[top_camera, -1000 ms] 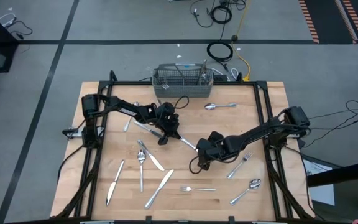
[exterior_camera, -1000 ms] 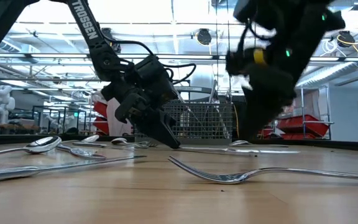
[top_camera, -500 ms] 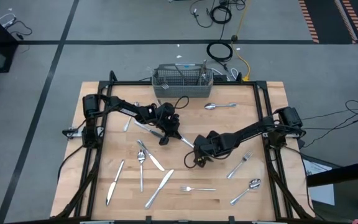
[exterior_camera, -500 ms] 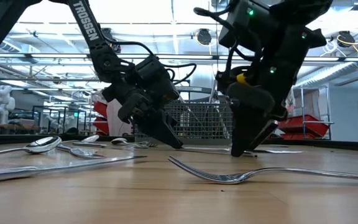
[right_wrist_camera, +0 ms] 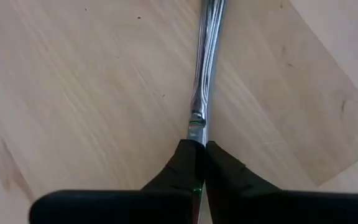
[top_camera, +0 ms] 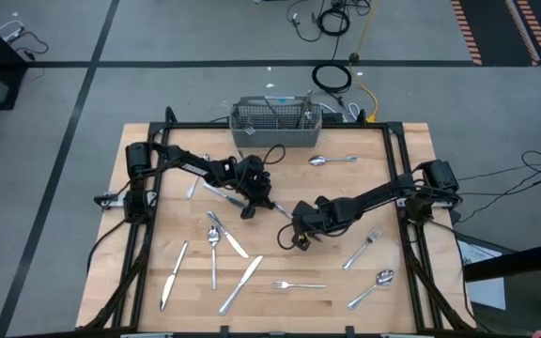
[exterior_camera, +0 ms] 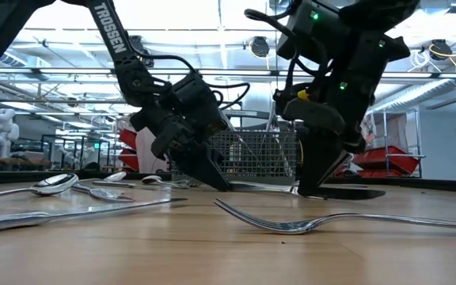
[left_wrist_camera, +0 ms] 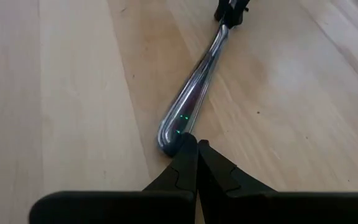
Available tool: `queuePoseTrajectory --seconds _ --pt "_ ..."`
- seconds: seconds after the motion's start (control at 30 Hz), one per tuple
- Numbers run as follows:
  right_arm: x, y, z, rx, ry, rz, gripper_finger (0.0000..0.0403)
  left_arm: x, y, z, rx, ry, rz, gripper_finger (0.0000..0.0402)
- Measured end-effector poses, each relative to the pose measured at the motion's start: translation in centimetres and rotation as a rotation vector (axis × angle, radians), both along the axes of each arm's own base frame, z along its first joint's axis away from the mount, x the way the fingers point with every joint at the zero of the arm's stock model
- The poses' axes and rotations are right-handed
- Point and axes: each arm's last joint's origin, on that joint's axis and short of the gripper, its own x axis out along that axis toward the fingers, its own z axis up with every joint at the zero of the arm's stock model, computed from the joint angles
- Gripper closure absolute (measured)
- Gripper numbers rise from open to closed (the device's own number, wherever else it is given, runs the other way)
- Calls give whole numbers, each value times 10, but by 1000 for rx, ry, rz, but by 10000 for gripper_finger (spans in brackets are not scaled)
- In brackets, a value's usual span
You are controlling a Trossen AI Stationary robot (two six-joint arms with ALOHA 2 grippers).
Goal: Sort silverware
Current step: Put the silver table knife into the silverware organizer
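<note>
I am running 2 dark arms over a wooden worktop [top_camera: 397, 150] strewn with silverware. Both grippers meet near the middle on 1 table knife [left_wrist_camera: 194, 96] that lies flat on the wood.

The left gripper [left_wrist_camera: 196, 152] has its jaws pinched together on the rounded handle end of the knife. The right gripper [right_wrist_camera: 199, 149] has its jaws closed on the middle of the same knife, seen edge-on in its wrist view. In the high view the left gripper [top_camera: 250, 208] and right gripper [top_camera: 301, 240] sit near each other, the knife bridging them.

The rest of the silverware is scattered apart:
- a spoon [top_camera: 332, 160] near the far edge, just in front of a grey mesh basket [top_camera: 276, 120] that already holds some pieces;
- a fork [top_camera: 363, 247] and a spoon [top_camera: 373, 287] on the right side;
- a fork [top_camera: 299, 284] near the front centre, the same fork [exterior_camera: 323, 221] closest in the low view;
- at least 3 knives [top_camera: 240, 284] and [top_camera: 174, 273] and another spoon [top_camera: 214, 252] on the left side.

My judgement on handling: the knife is rigid, light and polished, so it will likely slip or pivot in a fingertip pinch. It lies so low that it gives little purchase. I would grip across the thicker handle, not the thin blade, and lift level.
</note>
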Motion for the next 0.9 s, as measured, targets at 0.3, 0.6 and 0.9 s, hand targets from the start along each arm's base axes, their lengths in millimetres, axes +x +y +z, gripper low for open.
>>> queuePoseTrajectory --seconds 0.3,0.6,0.9 --pt "4 2 15 -21 -47 9 402 1 1 5 -1 -12 29 394" --pt "-6 -4 27 -88 -16 -20 401 -4 0 48 23 -77 66 394" --pt "-15 -23 63 -202 -94 -77 401 -22 -3 117 123 -215 129 394"
